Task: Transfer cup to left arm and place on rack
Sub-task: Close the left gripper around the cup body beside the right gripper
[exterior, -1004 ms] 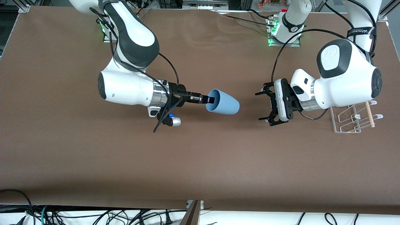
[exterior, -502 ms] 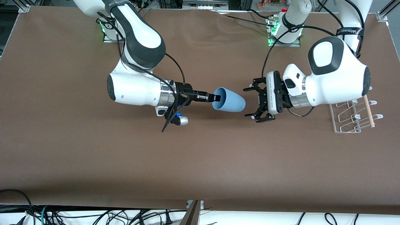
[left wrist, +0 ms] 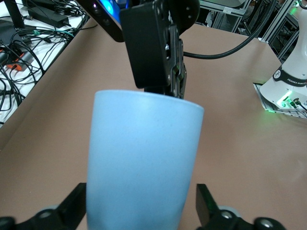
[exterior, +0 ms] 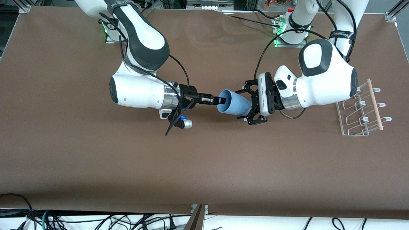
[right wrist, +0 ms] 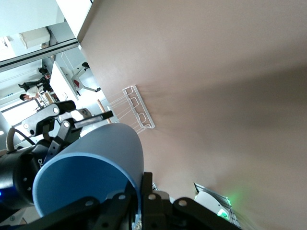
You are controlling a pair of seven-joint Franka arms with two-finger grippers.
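The light-blue cup [exterior: 232, 103] is up in the air over the middle of the worktop [exterior: 204, 166], lying on its side. The right tool [exterior: 218, 101] pinches the cup's rim, with its thin fingers shut tight on it.

A moment ago the left tool [exterior: 251, 104] was a little apart from the cup, on the side towards the rack [exterior: 362, 110], with its jaws wide open. Now it has slid across, and its two black fingers [left wrist: 79, 203] sit on each side of the cup's closed end. The jaws have started to squeeze in, but I can see small gaps, so it does not seem to hold the cup yet.

I think the hand-over is about to happen. Next the left tool needs to grip, then the right one can let go. The rack waits at the left arm's end of the worktop.
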